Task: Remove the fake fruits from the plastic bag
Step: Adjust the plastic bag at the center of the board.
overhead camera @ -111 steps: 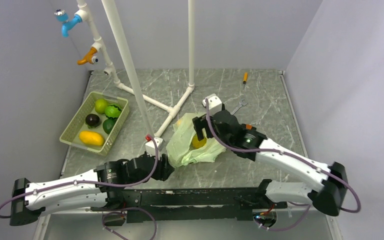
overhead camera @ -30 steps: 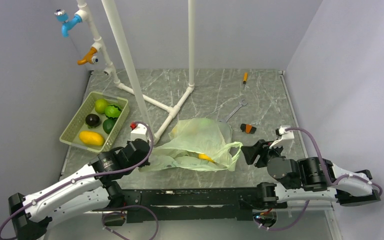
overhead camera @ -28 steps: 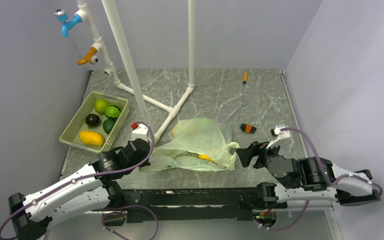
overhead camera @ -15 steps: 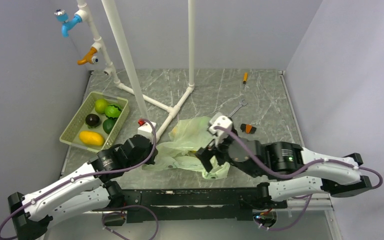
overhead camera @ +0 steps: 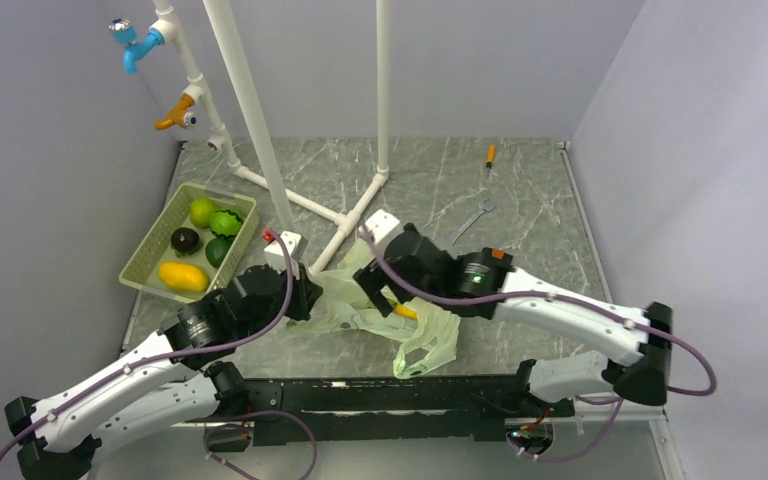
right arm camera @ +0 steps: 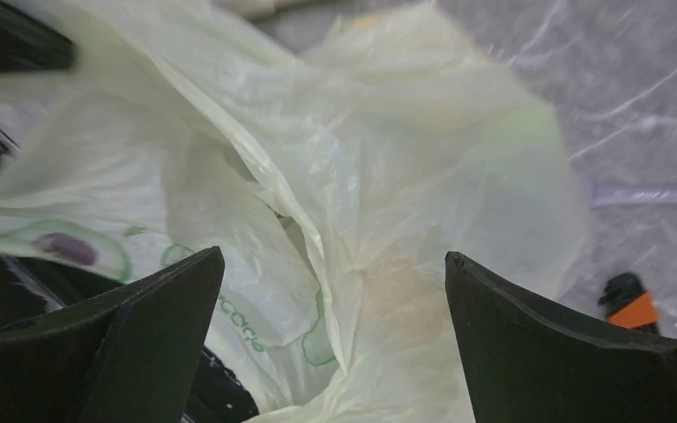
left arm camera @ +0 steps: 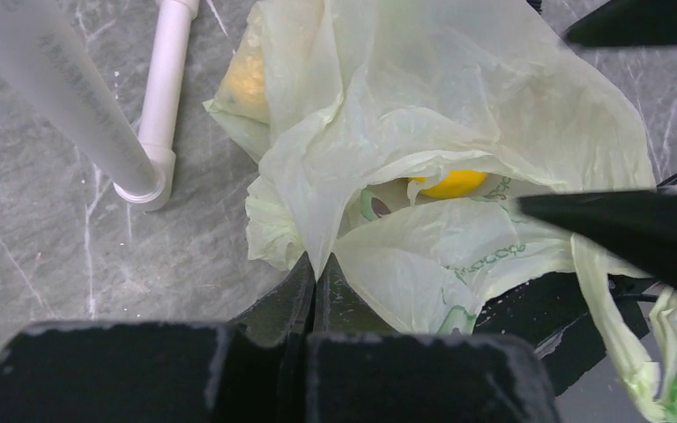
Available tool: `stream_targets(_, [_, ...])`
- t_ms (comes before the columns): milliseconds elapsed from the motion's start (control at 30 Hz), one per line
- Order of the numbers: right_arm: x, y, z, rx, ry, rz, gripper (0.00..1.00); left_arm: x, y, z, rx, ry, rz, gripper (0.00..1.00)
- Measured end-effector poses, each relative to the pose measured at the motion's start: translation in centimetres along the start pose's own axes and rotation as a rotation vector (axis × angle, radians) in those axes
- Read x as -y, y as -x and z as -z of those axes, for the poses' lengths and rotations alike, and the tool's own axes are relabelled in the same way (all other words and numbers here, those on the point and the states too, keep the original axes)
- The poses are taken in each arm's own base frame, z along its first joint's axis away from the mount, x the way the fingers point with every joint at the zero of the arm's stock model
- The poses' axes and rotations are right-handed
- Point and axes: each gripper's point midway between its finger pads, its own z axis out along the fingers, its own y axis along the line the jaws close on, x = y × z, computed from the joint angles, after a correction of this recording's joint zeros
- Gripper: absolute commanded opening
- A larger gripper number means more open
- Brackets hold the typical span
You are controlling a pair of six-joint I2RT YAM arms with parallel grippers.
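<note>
The right tool [right arm camera: 333,257], off to the right a second earlier, had swung over the bag [left arm camera: 423,115] at the middle of the table [overhead camera: 540,200], spread wide. The left tool [left arm camera: 313,275] pinched the bag's left edge, baring a yellow fruit [left arm camera: 454,182] inside, seemingly ready for picking.

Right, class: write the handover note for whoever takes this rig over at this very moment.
Left claw: shut, pinching the edge of the thin pale-green plastic bag.
Right claw: open, poised over the bag's mouth, holding nothing.
Done: five glossy toy fruits lie in the rigid pale-green slotted basket.
Left: a yellow toy fruit shows inside the bag. A second yellowish shape shows through the film, so check for more.
</note>
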Motion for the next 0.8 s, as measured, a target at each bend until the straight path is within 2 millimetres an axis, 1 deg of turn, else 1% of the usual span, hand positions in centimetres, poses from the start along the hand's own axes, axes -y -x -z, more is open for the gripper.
stream_targets(33, [-0.2,-1.3,-0.9,-0.043,-0.002,0.008,0.99,0.1,0.0,-0.1,-0.002,-0.006,0.001,0.0])
stream_targets(100, [-0.5,-5.0,-3.0,-0.151,-0.021,0.019,0.99,0.4,-0.1,-0.2,-0.005,-0.014,0.003,0.0])
stream_targets(133, [-0.3,-6.5,-3.5,-0.19,-0.036,0.021,0.99,0.4,-0.1,-0.2,-0.007,-0.016,0.003,0.0])
stream_targets(233, [0.7,-9.6,-3.9,-0.254,-0.097,0.023,0.99,0.6,-0.2,-0.2,-0.012,-0.026,0.004,0.0])
stream_targets(300, [1.5,-10.8,-4.1,-0.278,-0.144,0.025,0.99,0.6,-0.2,-0.2,-0.013,-0.03,0.005,0.0])
stream_targets(400, [3.3,-11.5,-4.5,-0.285,-0.269,0.016,0.98,0.7,-0.3,-0.1,-0.012,-0.037,0.007,0.0])
stream_targets(433, [3.9,-11.7,-4.7,-0.288,-0.315,0.013,0.91,0.6,-0.4,-0.1,-0.013,-0.037,0.007,0.0])
stream_targets(467, [4.7,-12.0,-4.8,-0.291,-0.37,0.013,0.82,0.5,-0.5,0.0,-0.012,-0.037,0.008,0.0])
stream_targets(567, [6.9,-12.4,-4.9,-0.291,-0.515,0.022,0.46,0.3,-0.9,0.1,-0.01,-0.039,0.017,0.0])
stream_targets(633, [7.9,-11.9,-4.6,-0.27,-0.567,0.027,0.3,0.1,-1.3,0.1,-0.016,-0.035,0.027,0.0])
stream_targets(700, [8.5,-11.0,-4.3,-0.232,-0.593,0.024,0.09,-0.2,-2.0,0.0,-0.03,-0.027,0.034,0.0])
stream_targets(733, [8.7,-10.3,-4.1,-0.209,-0.592,0.021,0.03,-0.4,-2.4,0.0,-0.04,-0.021,0.039,0.0])
stream_targets(767, [8.8,-9.6,-3.9,-0.182,-0.585,0.017,0.0,-0.5,-2.8,-0.1,-0.05,-0.015,0.042,0.0])
stream_targets(800, [8.8,-8.7,-3.6,-0.151,-0.573,0.012,0.0,-0.8,-3.2,-0.1,-0.063,-0.006,0.044,0.0])
